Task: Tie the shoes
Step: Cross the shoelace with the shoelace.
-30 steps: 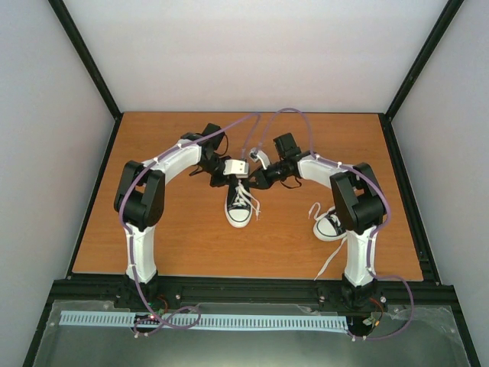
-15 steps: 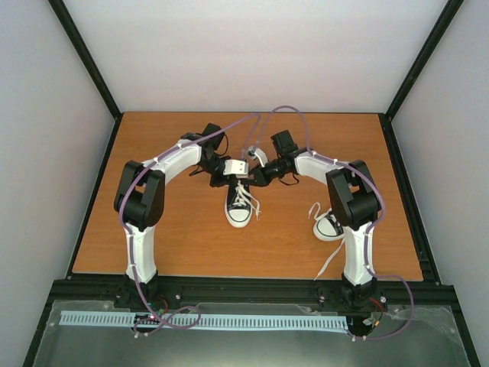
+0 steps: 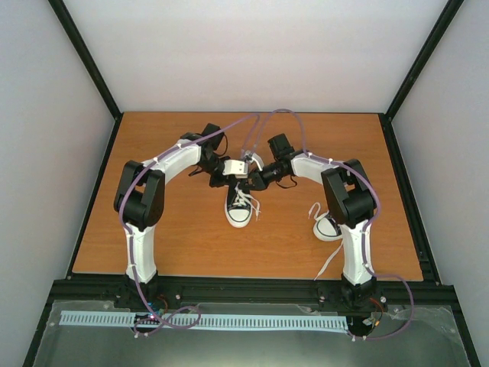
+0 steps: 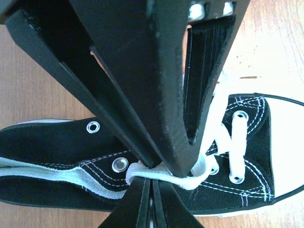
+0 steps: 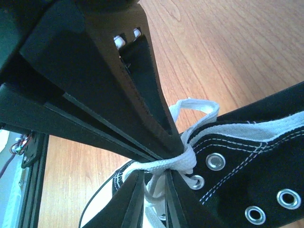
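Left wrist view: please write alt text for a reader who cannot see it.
The left gripper is shut on a white lace over the eyelets of a black canvas sneaker. The sneaker stretches across a wooden table, its white toe cap at the right.

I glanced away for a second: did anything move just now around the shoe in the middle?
The right arm swung slightly toward its left, bringing the right pincer closer to the left pincer over the middle shoe. The left one stays pinched on its white laces; the right one is still part open at them. The left arm, that shoe and the other shoe kept their places.
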### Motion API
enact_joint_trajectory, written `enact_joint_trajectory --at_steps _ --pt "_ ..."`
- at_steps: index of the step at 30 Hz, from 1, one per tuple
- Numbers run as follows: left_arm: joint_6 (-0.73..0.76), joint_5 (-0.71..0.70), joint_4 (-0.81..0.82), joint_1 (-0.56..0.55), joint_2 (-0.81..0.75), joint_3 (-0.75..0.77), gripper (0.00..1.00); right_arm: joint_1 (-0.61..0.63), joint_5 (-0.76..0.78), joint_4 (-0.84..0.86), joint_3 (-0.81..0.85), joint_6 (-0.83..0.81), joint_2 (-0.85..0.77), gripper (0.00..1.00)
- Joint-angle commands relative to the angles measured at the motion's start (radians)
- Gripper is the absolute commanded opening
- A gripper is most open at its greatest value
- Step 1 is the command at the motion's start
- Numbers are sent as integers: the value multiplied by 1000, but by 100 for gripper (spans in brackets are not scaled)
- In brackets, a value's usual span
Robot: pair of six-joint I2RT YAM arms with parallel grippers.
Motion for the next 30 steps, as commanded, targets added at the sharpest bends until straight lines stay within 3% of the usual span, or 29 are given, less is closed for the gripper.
enact_joint_trajectory --at_steps 1,7,15,22,26,30 --pt "6 48 18 -2 -13 5 1 12 23 70 2 29 1 14" --pt "2 79 17 3 -17 3 1 12 84 89 -9 37 -25 20" --pt "-18 116 19 19 -20 17 1 12 57 12 -16 -38 -54 4" --pt "-14 107 14 21 -24 9 1 -5 66 69 -54 0 -138 3" --pt "-2 108 -10 24 -30 21 17 -5 71 57 -52 -3 -141 3" --pt "18 104 -31 34 -44 28 25 -7 81 47 -56 -4 -130 3"
